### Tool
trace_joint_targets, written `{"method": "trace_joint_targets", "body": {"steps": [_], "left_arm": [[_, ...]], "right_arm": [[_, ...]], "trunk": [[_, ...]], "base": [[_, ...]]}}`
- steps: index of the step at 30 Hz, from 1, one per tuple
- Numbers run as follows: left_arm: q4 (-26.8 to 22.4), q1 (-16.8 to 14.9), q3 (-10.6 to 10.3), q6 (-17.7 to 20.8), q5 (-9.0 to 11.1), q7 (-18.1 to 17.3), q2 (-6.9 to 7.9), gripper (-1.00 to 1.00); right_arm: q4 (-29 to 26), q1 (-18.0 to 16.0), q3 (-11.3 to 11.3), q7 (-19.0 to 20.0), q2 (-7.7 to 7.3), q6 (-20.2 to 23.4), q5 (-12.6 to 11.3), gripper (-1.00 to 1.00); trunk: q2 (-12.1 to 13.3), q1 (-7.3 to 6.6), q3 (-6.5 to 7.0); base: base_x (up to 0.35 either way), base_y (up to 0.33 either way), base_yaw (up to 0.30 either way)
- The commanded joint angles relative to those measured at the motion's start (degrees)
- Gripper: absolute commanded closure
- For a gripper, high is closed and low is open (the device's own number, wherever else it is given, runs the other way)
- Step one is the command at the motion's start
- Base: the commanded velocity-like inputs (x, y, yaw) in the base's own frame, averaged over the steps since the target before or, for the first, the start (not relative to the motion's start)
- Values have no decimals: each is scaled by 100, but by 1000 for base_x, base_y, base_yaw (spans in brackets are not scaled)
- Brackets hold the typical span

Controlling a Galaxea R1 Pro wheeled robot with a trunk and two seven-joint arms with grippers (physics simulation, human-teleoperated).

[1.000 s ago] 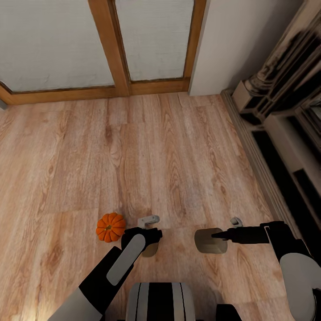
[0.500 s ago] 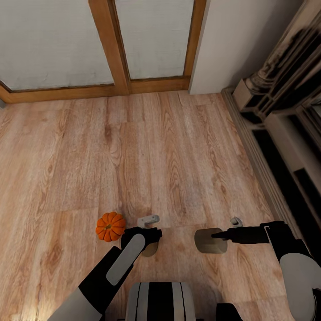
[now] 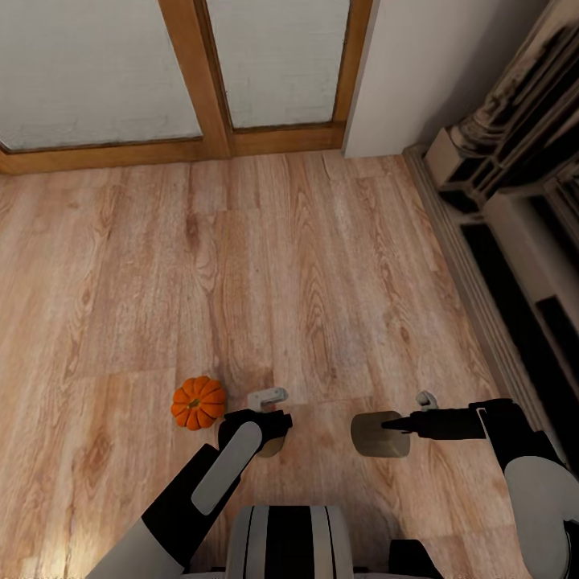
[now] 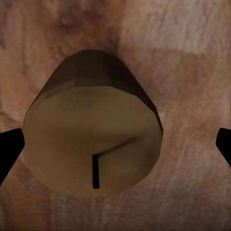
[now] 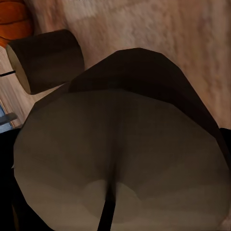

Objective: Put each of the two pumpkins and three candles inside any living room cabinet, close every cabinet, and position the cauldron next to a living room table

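the head view is showing a light wood plank floor [image 3: 305, 265], a wood-framed glazed door [image 3: 201, 80] at the far side and the dark ornate fireplace [image 3: 523, 209] along the right. compared with half a second ago the whole scene is sitting slightly differently in the frame: the door sill is now higher and the fireplace base has shifted. both arms are keeping the same place in the frame, so this is reading as a move of the camera, base or trunk, not of the things.

one pumpkin [image 3: 198, 402] is resting on the floor, just beside the left end effector [image 3: 269, 438] on its outer side, apart from it. it is also showing as an orange patch [image 5: 14, 19] at the edge of the right wrist view.

the left end effector is open over a candle [image 4: 94, 139] on the floor, a squat tan cylinder with a dark wick. in the left wrist view the dark fingertips [image 4: 8, 149] are standing at either side of the candle, but with a clear gap on one side, so they are not pinching it. the right end effector [image 3: 394, 425] is carrying a second candle [image 5: 120, 159]; its jaws are hidden behind it, so the grip is judged as closed on it.

judgement: only the right end effector is loaded, the left is empty. the shift is suggesting the robot is repositioning; the cabinet still has to be reached and the candles placed inside.
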Motion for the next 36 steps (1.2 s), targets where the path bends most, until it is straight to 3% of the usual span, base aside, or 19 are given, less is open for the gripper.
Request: {"method": "trace_joint_targets", "body": {"steps": [1, 8, 32, 36], "left_arm": [[-6, -4, -5, 10, 41, 49, 1, -100], [-8, -4, -5, 10, 41, 49, 1, -100], [-31, -4, -5, 19, 44, 197, 82, -100], [-32, -4, -5, 14, 48, 177, 80, -100]], "right_arm": [[-6, -5, -34, 46, 6, 67, 59, 100], [-6, -5, -31, 46, 6, 67, 59, 100], [-6, -5, -31, 46, 8, 67, 59, 100], [-6, -5, -31, 46, 10, 67, 59, 100]], "trunk": [[-2, -1, -3], [-6, 7, -70], [-6, 7, -70], [-11, 17, -158]], "base": [[0, 0, 0], [0, 0, 0], [0, 0, 0], [0, 0, 0]]}}
